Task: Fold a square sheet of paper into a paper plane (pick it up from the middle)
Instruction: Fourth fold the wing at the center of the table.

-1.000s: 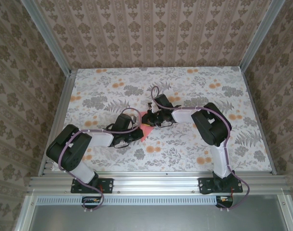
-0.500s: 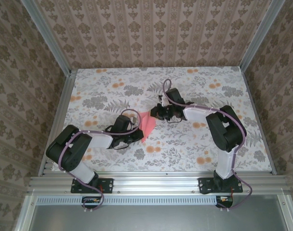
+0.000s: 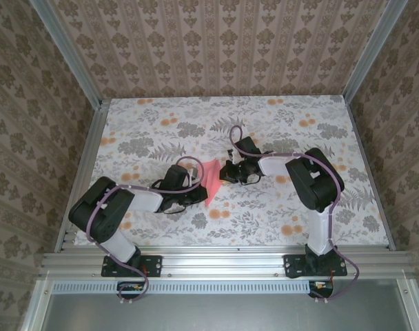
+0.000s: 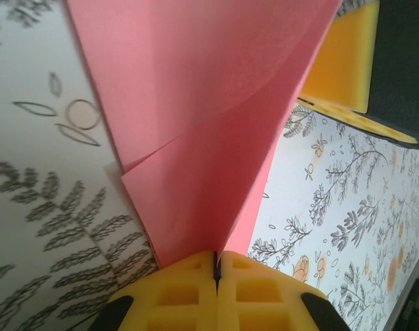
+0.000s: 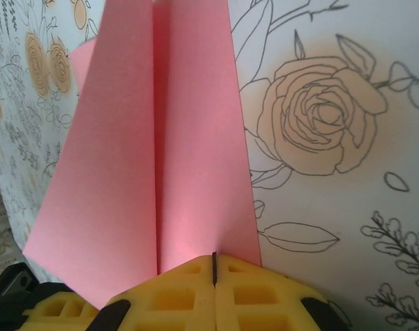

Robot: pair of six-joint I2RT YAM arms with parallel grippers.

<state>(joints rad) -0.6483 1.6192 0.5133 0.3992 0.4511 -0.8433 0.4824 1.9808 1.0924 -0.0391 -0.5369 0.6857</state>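
Tabletop (image 3: 278, 124) carries a folded pink paper (image 3: 211, 179) near its middle, creased lengthwise. The left gripper (image 3: 196, 195) is clamped tight on the paper's end nearer the tabletop's front edge. The right gripper (image 3: 227, 171) is clamped on the opposite end, farther back.

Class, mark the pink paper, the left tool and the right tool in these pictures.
pink paper (image 3: 211, 179), top view, its flat middle.
left tool (image 4: 216, 264), left wrist view, seam where its yellow fingertips meet.
right tool (image 5: 214, 267), right wrist view, seam between its yellow fingertips.
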